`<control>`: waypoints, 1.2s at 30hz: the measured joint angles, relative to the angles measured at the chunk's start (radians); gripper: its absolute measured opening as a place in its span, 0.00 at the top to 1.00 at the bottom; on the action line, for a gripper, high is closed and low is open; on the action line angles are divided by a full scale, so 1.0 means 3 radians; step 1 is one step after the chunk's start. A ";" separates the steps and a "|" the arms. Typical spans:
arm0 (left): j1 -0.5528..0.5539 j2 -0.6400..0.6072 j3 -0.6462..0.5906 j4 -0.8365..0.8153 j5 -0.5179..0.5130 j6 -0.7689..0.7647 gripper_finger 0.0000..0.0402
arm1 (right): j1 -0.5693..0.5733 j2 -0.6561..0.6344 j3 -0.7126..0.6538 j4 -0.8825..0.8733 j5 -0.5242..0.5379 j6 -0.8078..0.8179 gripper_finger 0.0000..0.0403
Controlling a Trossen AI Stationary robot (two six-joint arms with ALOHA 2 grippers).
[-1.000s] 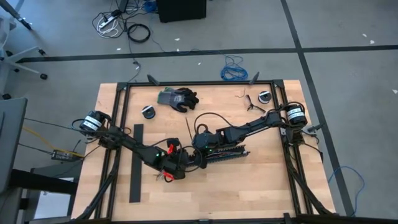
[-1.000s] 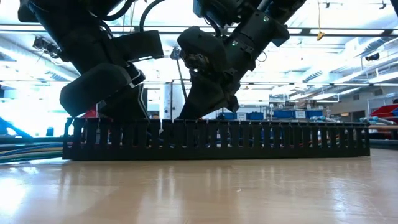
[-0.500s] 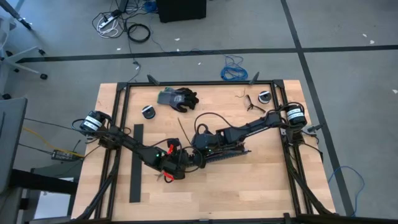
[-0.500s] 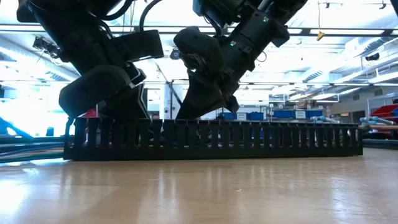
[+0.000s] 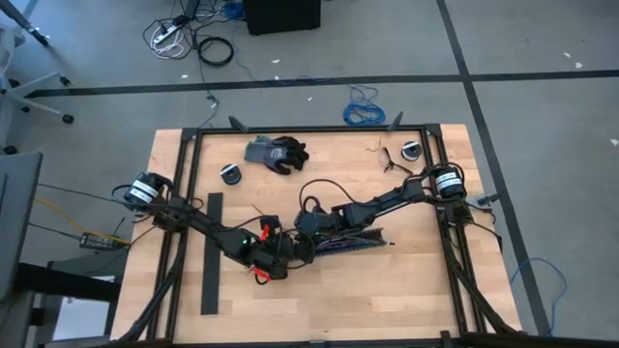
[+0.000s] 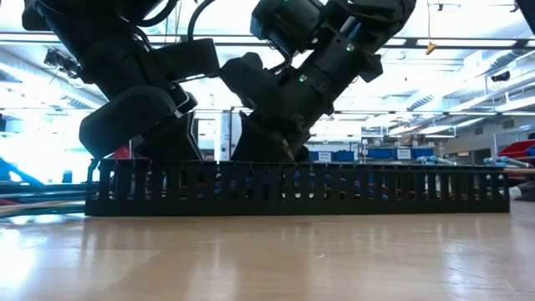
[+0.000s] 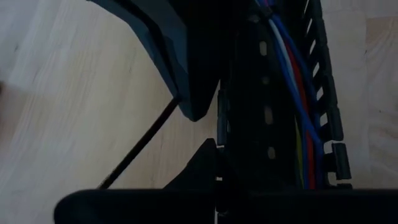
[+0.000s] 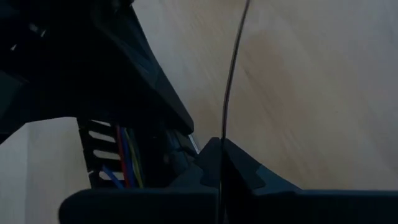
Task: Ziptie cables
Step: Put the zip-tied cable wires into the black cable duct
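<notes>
Since a second ago my closed right gripper [image 5: 308, 230], pinching a thin black ziptie [image 8: 231, 81], has shifted along the slotted channel [image 6: 292, 189] toward my closed left gripper [image 5: 286, 253], the cables [image 7: 297, 106] lying inside it.

The high view looks straight down from far above, taking in the whole tabletop [image 5: 406, 290], both arms and the floor around. The low view sits at tabletop height, close to the black slotted channel [image 6: 297, 188], facing level across it into the room behind. Each wrist view looks forward from its arm, very near the wood. All four views share the channel, and the two wrist views also share the coloured cables [image 7: 292, 93] lying in it.
</notes>
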 joint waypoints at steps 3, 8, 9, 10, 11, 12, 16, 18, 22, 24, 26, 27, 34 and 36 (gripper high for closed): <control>0.0000 0.0000 0.0002 0.0018 0.0002 0.0034 1.00 | 0.0007 -0.0043 0.0000 -0.0027 -0.0037 0.0020 1.00; -0.0001 0.0001 0.0004 0.0018 0.0010 0.0055 1.00 | 0.0080 -0.0047 0.0084 -0.0265 -0.0026 0.0077 1.00; -0.0003 0.0001 0.0004 0.0017 0.0010 0.0056 1.00 | 0.0093 -0.0047 0.0092 -0.0311 -0.0004 0.0081 1.00; -0.0003 0.0001 0.0004 0.0016 0.0010 0.0056 1.00 | 0.0103 -0.0047 0.0100 -0.0343 0.0015 0.0080 1.00; -0.0003 0.0001 0.0004 0.0015 0.0010 0.0056 1.00 | 0.0107 -0.0047 0.0111 -0.0359 0.0019 0.0080 1.00; -0.0003 0.0001 0.0004 0.0014 0.0007 0.0056 1.00 | 0.0110 -0.0048 0.0115 -0.0377 0.0018 0.0081 1.00; -0.0003 0.0001 0.0006 0.0008 -0.0004 0.0023 1.00 | 0.0136 -0.0050 0.0127 -0.0474 0.0047 0.0102 1.00; -0.0003 0.0001 0.0006 0.0009 -0.0015 0.0003 1.00 | 0.0146 -0.0055 0.0132 -0.0530 0.0102 0.0106 1.00; 0.0000 0.0001 0.0006 0.0008 -0.0029 -0.0004 1.00 | 0.0148 -0.0059 0.0134 -0.0572 0.0183 0.0106 1.00; 0.0000 0.0001 0.0006 0.0005 -0.0034 -0.0008 1.00 | 0.0149 -0.0059 0.0134 -0.0582 0.0222 0.0103 1.00; 0.0000 0.0001 0.0006 -0.0001 -0.0046 -0.0009 1.00 | 0.0149 -0.0060 0.0134 -0.0604 0.0270 0.0089 1.00; 0.0000 0.0001 0.0006 -0.0001 -0.0047 -0.0011 1.00 | 0.0149 -0.0060 0.0135 -0.0619 0.0283 0.0089 1.00; 0.0004 0.0001 0.0006 0.0005 -0.0048 -0.0013 1.00 | 0.0149 -0.0065 0.0134 -0.0701 0.0352 0.0107 1.00; 0.0003 0.0001 0.0006 0.0009 -0.0047 -0.0011 1.00 | 0.0149 -0.0065 0.0130 -0.0667 0.0278 0.0105 1.00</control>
